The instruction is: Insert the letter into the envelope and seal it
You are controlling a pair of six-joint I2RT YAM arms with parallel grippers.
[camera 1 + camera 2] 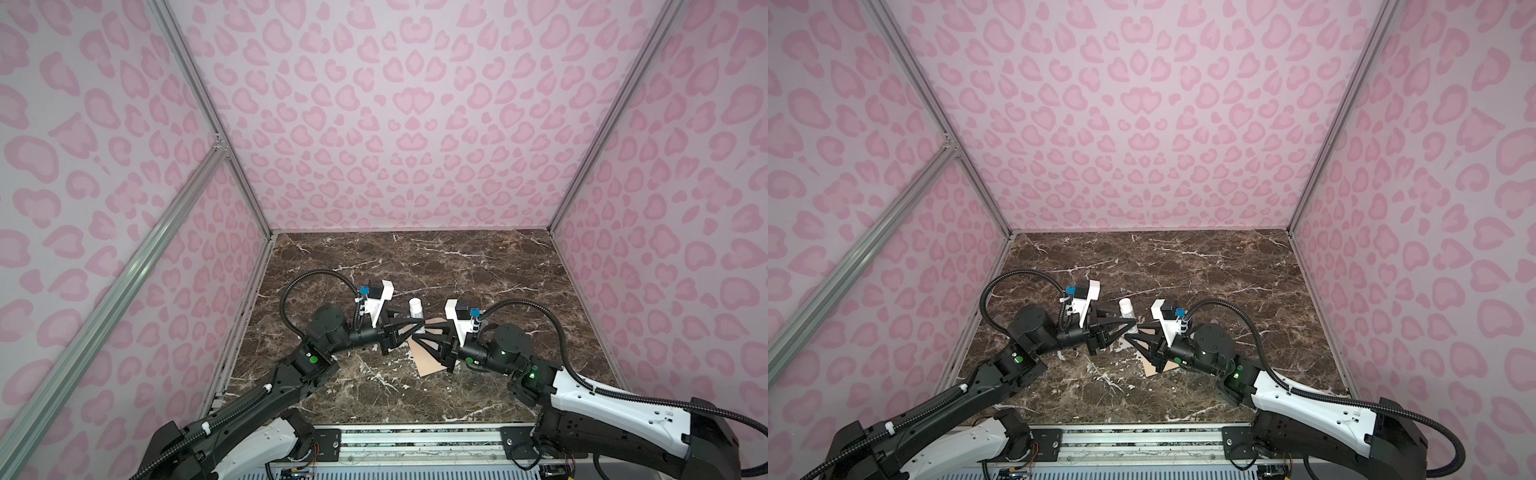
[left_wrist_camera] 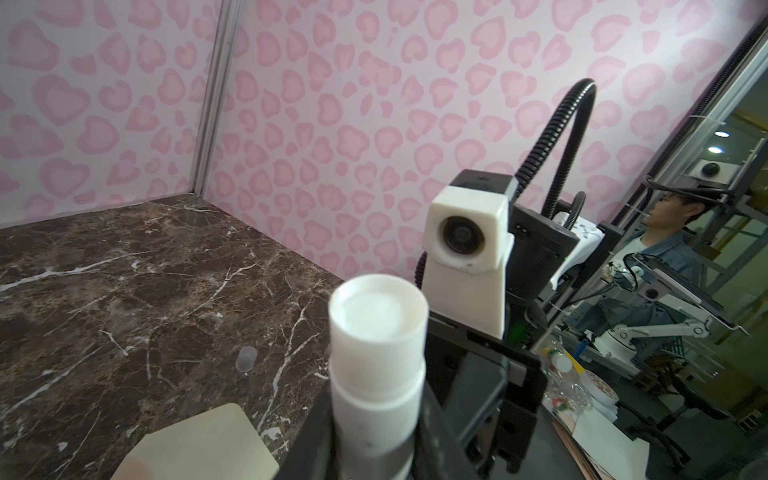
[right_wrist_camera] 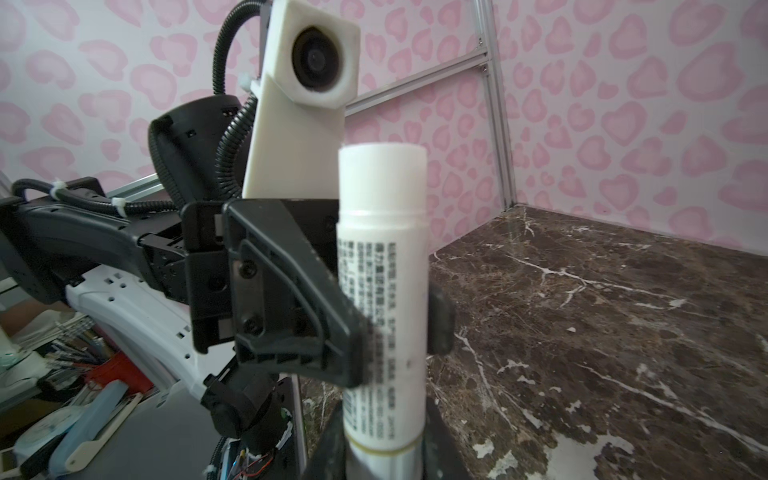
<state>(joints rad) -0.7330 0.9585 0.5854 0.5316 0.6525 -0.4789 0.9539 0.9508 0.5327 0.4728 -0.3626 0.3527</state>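
Centrally over bench (image 1: 457,270), toward front edge: left gripper (image 1: 417,327) pinched white tube (image 1: 415,308) at mid-body. Tube stood upright, open end up. Right gripper (image 1: 419,335) pinched same tube at base, facing left gripper. Envelope (image 1: 430,361) lay flat on bench under right gripper. Small clear cap (image 2: 246,359) lay on bench, apart from tube. Pale sheet (image 2: 199,444) corner lay near tube: letter or envelope flap, could not tell.
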